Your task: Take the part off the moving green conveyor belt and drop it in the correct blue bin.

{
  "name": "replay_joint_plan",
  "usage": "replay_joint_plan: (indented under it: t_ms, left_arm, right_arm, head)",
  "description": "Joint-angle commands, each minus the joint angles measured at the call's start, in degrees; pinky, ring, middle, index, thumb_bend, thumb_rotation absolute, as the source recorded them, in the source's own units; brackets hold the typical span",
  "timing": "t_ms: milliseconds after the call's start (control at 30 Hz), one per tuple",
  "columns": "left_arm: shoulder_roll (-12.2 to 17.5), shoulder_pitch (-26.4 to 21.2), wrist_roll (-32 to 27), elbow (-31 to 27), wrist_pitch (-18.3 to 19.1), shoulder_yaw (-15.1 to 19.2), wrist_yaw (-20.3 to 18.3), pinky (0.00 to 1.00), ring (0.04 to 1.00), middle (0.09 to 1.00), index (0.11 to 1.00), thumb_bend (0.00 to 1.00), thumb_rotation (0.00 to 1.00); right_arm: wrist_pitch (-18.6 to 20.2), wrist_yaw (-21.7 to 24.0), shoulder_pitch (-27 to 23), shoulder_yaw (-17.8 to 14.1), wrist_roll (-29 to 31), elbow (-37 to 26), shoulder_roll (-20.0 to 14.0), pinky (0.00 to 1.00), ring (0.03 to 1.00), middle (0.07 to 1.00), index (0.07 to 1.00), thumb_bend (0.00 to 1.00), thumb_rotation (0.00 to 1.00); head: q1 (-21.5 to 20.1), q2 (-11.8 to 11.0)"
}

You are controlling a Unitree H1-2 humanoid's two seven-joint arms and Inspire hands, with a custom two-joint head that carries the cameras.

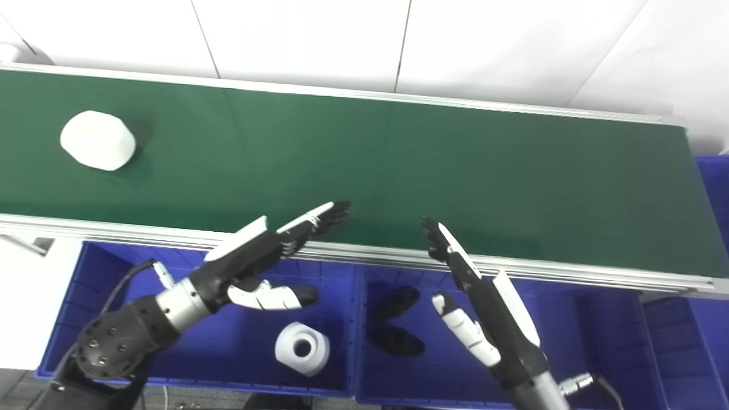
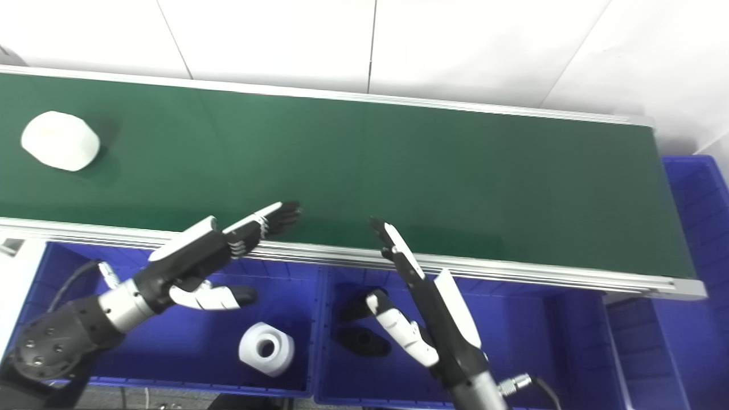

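A white chunky part [image 1: 98, 140] lies on the green conveyor belt [image 1: 364, 165] at its far left. My left hand [image 1: 267, 250] is open and empty, its fingers stretched over the belt's near rail, well to the right of the part. My right hand [image 1: 467, 285] is open and empty too, its fingertips over the near edge of the belt at mid-length. Below the rail, the left blue bin [image 1: 114, 267] holds a white ring-shaped part [image 1: 302, 348]. The middle blue bin [image 1: 575, 341] holds two black parts [image 1: 396, 322].
A third blue bin [image 1: 683, 347] stands at the lower right, and another blue bin [image 1: 715, 182] sits past the belt's right end. A white wall runs behind the belt. A white surface [image 1: 23, 302] lies at the left of the bins.
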Motion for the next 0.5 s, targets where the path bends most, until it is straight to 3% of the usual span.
replay_joint_plan:
  t_ms: [0, 133, 467]
  left_arm:
    - [-0.5, 1.0, 0.0, 1.8, -4.4, -0.5, 0.6, 0.99, 1.000, 1.000, 1.000, 0.44, 0.55]
    - [-0.7, 0.9, -0.6, 2.2, -4.7, -1.0, 0.6, 0.97, 1.000, 1.000, 1.000, 0.45, 0.46]
    - [-0.6, -0.7, -0.1, 1.8, -4.7, -1.1, 1.1, 0.95, 1.000, 1.000, 1.000, 0.46, 0.43]
  right_arm:
    - [-6.1, -2.0, 1.4, -0.1, -0.3, 1.1, -0.1, 0.87, 0.940, 0.965, 0.960, 0.45, 1.00]
    - [-6.9, -2.4, 1.1, -0.2, -0.2, 2.3, -0.1, 0.81, 0.911, 0.941, 0.927, 0.41, 0.95]
    - [-6.1, -2.0, 0.6, -0.2, -0.1, 1.7, -0.2, 0.80, 0.910, 0.945, 0.929, 0.36, 0.85]
  head:
    - [-0.1, -0.8]
    - [-0.1, -2.2]
    - [-0.9, -0.9]
